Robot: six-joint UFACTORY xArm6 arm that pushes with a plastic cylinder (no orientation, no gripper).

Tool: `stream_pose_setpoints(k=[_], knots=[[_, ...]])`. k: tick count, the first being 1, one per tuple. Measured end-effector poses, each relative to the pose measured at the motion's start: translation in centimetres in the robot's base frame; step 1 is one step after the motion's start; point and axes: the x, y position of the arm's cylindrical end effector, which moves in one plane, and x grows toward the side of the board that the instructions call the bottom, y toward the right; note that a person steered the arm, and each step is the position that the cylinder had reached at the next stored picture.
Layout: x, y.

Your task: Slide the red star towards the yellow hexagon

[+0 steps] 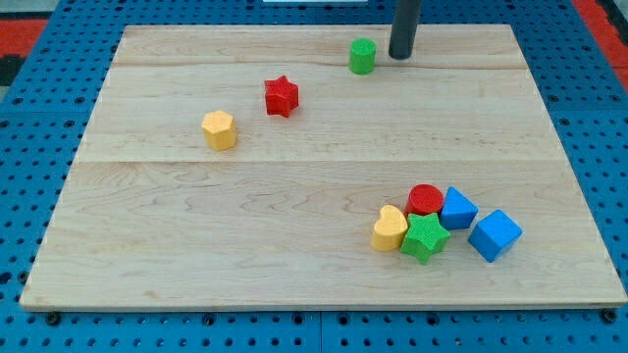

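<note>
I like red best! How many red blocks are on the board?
2. The red star sits near the view's top, right of the yellow hexagon. The red cylinder is in the cluster at the view's bottom right, partly behind the green star. None seem hidden.

No text, label, brand, number or sign can be read anywhere; the surface [294, 216] is bare wood grain; the coloured blocks carry no markings that show.

Green cylinder [362, 56] up top; 5 blocks [444, 225] clustered lower right.
</note>
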Motion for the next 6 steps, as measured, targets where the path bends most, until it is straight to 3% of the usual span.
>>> stream_pose_setpoints(k=[1, 2, 3, 4, 5, 6], knots=[[-0.7, -2.7], [3.4, -10.3], [7.0, -12.4], [6.7, -14.1], [9.8, -17.4], [12.6, -17.3]])
